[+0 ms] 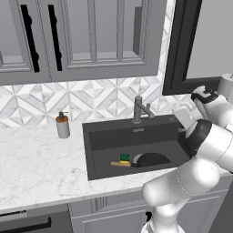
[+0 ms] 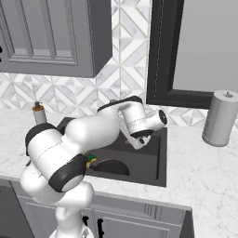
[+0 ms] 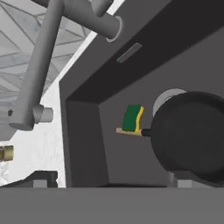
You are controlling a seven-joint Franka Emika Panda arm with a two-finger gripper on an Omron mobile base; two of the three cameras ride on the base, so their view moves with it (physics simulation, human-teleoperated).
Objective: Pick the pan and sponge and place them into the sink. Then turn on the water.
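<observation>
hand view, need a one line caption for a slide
Hand camera over the sink: pan and sponge already inside, faucet dry.

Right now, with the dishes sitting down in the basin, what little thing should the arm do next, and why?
Probably reach for the faucet handle. The pan and sponge already lie in the sink, no stream falls from the spout, and the hand view looks along the gripper with the faucet near.
</observation>
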